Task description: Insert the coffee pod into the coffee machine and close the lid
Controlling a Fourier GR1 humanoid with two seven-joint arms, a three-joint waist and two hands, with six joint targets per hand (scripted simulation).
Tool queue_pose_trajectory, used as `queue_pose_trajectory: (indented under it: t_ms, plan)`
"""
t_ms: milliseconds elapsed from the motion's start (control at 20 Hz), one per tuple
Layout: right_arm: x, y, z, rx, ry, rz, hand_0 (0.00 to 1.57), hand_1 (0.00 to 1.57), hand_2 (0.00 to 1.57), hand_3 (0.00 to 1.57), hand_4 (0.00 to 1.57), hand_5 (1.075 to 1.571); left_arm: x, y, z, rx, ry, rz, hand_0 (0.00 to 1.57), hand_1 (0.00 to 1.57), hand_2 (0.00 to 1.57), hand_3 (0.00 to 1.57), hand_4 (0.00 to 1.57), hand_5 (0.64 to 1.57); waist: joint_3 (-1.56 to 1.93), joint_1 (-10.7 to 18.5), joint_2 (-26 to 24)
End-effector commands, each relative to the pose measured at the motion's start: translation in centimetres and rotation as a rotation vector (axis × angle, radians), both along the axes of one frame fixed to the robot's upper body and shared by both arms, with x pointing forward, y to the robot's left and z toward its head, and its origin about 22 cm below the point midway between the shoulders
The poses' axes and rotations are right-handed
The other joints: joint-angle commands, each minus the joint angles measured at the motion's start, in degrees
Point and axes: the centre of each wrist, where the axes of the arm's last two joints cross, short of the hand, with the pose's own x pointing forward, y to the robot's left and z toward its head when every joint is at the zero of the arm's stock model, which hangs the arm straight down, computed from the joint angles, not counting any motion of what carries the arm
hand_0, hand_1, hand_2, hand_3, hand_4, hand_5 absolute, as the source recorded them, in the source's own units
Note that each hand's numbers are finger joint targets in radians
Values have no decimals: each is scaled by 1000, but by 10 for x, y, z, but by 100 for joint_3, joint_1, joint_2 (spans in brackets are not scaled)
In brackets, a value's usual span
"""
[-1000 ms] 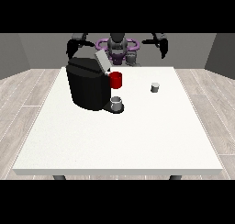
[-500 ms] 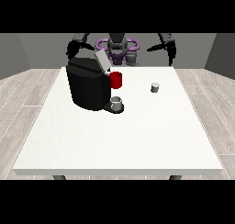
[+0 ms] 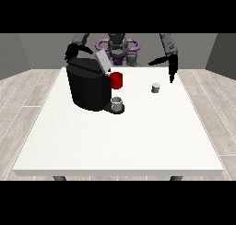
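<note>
At the view's left, one robot hand (image 3: 72,52) hangs above the far left corner of the white worktop (image 3: 120,141), just behind the top of the coffee machine; whether its fingers are spread or pressed together cannot be told, because it shows only as a small dark shape. Below it stands the black coffee machine (image 3: 87,86), on the left half of the worktop. Its grey lid (image 3: 102,62) is raised and tilted, so the machine is not closed. On the right side of the machine there is a red part (image 3: 116,80), and under it a small grey cup (image 3: 117,103) sits on the machine's base. Further right, the coffee pod (image 3: 156,87) stands alone on the worktop, apart from the machine and not inside it. At the view's right, the other robot hand (image 3: 168,65) is above and behind the pod, not touching it; its fingers are spread, with the thumb pointing to the left and the fingers pointing down, and it holds nothing.
</note>
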Motion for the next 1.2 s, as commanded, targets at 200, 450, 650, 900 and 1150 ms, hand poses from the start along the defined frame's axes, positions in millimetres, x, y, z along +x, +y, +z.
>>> queue_pose_trajectory:
  t_ms: [200,450,650,900,1150]
  plan:
    - [10,18,14,-5,9,15,0,0,0,0,393,1571,19,11,-14,106,49,41,0,0,0,0,0,1571,-2,-155,205]
    - [22,-6,-10,-31,92,-33,0,0,0,0,407,1571,29,-19,-16,189,130,-54,0,0,113,0,0,1571,1,99,75]
    - [15,-3,-33,-53,110,-63,0,0,0,0,424,1571,32,1,-11,227,118,-50,105,105,502,0,0,1571,1,163,137]
    - [23,-4,-20,-58,143,-60,0,0,0,0,392,1571,37,-6,-24,274,223,0,807,807,847,501,0,1571,1,45,-81]
    - [27,20,-1,-36,69,-17,0,0,0,0,435,1571,27,10,-39,411,168,-17,580,580,719,472,0,1571,-2,-109,325]
